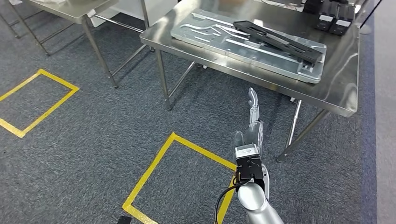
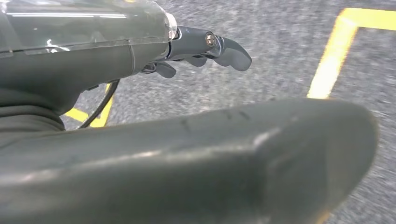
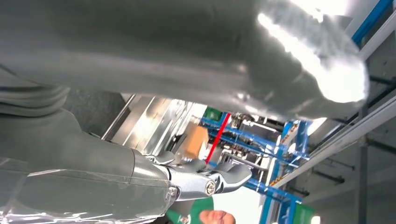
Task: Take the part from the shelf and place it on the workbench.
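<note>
Looking from the head view, the black part point(image 1: 280, 39) lies on a grey plate point(image 1: 210, 32) on the workbench point(image 1: 336, 88), its long axis slanting across. The right hand point(image 1: 252, 121) points toward the bench, below its edge, fingers straight, holding nothing. From the left wrist, the left hand point(image 2: 205, 46) hangs over carpet point(image 2: 280, 51), fingers loosely apart, empty. From the right wrist, the fingers point(image 3: 224, 175) are apart, touching nothing.

Your right arm point(image 1: 254, 200) reaches forward from the lower frame edge, its right hand point(image 1: 252, 135) extended with fingers straight and apart, holding nothing. Your left hand point(image 2: 140, 93) hangs low, fingers point(image 2: 224, 46) loosely extended, thumb alongside, also holding nothing.
</note>
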